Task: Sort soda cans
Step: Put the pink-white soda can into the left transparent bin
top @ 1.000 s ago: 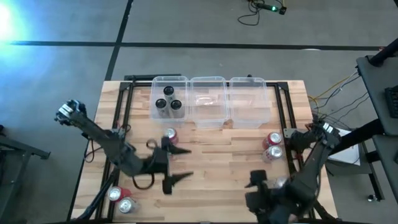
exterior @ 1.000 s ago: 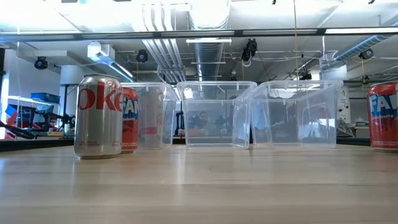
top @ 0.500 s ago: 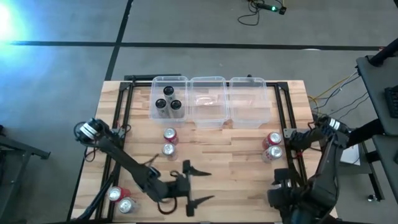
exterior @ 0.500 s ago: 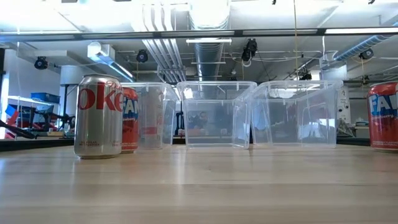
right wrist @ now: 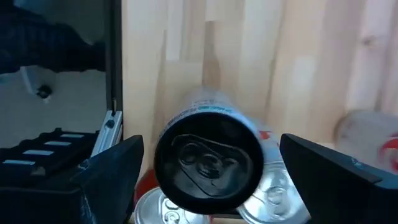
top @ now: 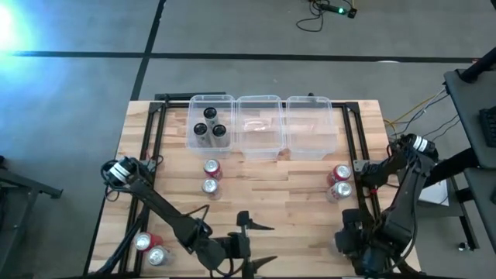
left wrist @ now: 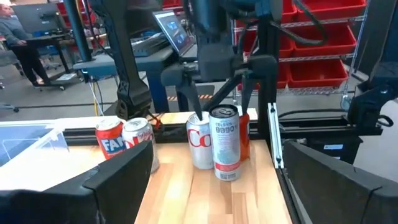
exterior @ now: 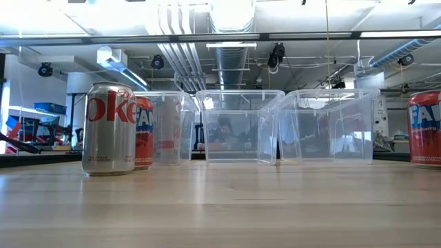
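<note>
Black-topped cans (top: 208, 126) in clear bin (top: 195, 105); red can (exterior: 144, 133), silver can (exterior: 109, 129).

From above we count three clear rectangular plastic bins (top: 259, 99). We see four black-topped metal drink cans (top: 201, 129), four red metal cans (top: 211, 167) and four silver metal cans (top: 209, 186).

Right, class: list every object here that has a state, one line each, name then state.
left bin: holds three black-topped cans, upright
middle bin: empty
right bin: empty
cans on table: upright
left tool: open, empty
right tool: open, over a dark-topped can
</note>
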Robot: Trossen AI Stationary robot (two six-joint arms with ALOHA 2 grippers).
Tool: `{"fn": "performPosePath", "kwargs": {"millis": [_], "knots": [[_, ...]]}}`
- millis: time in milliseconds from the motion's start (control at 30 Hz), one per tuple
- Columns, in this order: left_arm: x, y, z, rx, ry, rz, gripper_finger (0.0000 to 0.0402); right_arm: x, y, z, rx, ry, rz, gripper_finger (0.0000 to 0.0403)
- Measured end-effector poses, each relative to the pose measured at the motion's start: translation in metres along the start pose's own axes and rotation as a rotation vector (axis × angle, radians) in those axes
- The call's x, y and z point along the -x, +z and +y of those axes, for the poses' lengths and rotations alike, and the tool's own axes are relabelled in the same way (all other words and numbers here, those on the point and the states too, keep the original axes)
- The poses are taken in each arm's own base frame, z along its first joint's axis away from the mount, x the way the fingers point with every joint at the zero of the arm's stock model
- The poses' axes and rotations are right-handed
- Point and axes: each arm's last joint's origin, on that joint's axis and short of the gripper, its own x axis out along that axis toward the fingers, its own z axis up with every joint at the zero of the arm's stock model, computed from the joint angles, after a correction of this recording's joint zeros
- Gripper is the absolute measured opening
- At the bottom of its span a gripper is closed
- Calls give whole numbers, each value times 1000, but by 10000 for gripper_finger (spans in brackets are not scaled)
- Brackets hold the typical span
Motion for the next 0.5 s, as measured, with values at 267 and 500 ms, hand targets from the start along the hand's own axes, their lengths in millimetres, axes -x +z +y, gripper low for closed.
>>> {"fn": "performPosePath", "kwargs": {"millis": [267, 500], "knots": [[19, 4, -9, -82, 25, -5, 343, -23, -1, 3, 5, 16, 27, 330], [41, -4, -8, -112, 129, 13, 343, -22, 7, -2, -6, 18, 29, 249]]}}
